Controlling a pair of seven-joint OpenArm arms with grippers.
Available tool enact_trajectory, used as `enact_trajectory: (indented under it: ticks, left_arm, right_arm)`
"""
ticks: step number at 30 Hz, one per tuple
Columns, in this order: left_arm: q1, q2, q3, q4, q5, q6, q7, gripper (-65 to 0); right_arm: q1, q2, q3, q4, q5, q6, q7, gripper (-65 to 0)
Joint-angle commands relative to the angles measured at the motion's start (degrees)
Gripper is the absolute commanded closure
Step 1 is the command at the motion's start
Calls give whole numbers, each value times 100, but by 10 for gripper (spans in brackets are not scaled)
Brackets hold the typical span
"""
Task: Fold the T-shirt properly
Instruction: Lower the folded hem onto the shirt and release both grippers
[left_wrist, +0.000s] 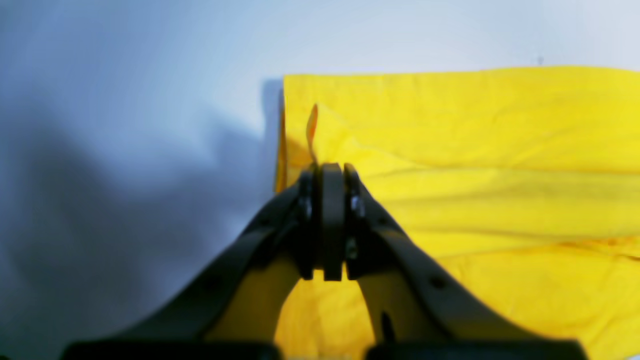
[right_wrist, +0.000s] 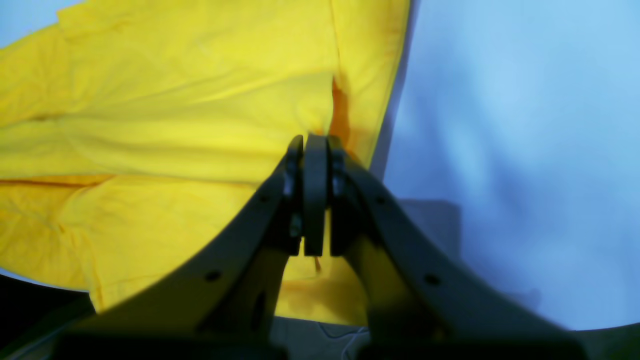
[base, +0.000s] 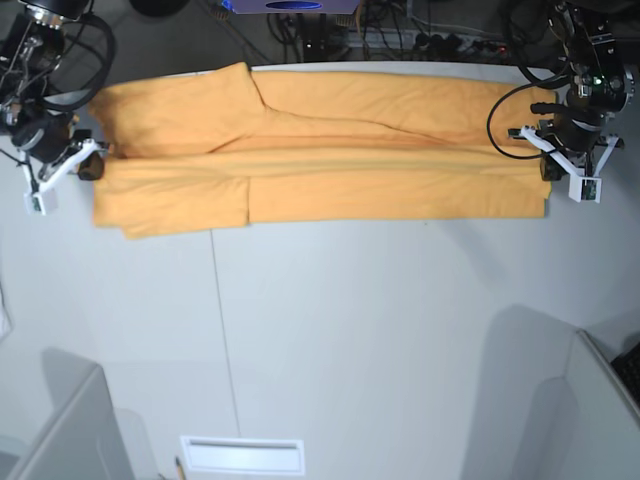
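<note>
T-shirt (base: 320, 160) folded lengthwise into long band across table (base: 350, 340); crosswise folds left; left pincer (left_wrist: 331, 172), right pincer (right_wrist: 314, 142) each clamped on opposite end edges.

One orange-yellow T-shirt (base: 320, 150) lies along the tabletop's (base: 350, 330) far edge; two arms, one gripper each. Left gripper (base: 548, 165) at one end; right gripper (base: 92, 168) at the other.

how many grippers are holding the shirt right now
2. The left gripper pinches the T-shirt at its end on the base view's right; the right gripper pinches the opposite end.
</note>
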Motion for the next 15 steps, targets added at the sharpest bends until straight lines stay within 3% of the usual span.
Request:
enact_trajectory:
  ticks: [1, 15]
  left_arm:
    - [55, -71, -49, 115, -15, 26, -119, 0]
    - [178, 34, -14, 71, 29, 26, -101, 0]
  right_arm:
    - [34, 108, 63, 107, 66, 14, 87, 0]
    - [-326, 73, 20, 55, 22, 14, 87, 0]
